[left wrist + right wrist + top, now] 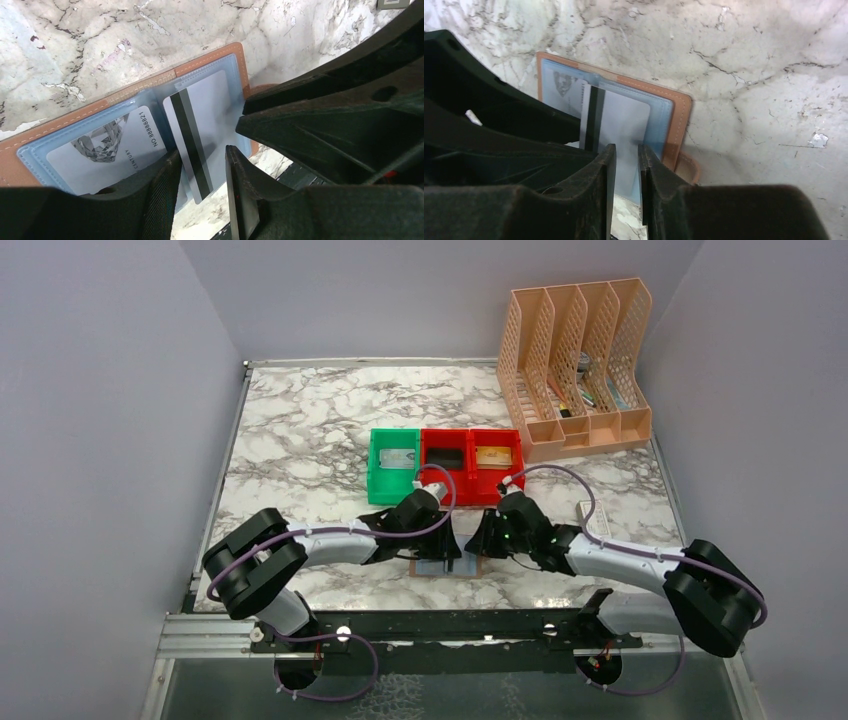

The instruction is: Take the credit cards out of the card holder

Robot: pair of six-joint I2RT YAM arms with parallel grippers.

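The striped credit card [624, 125] jutted sideways from the open card holder [681, 115] on the desk [300, 440] toward my left tool, my right tool's jaws narrowly parted astride it, with my left tool [202, 152] parted wider alongside.

Marble table [300, 440], coloured bins [445, 433] (three), file rack [575, 370]

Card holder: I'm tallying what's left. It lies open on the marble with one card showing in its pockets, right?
No: two cards show, a silver one printed CENTURY and one turned stripe-up, per the left wrist view. The card holder does lie open on the marble.
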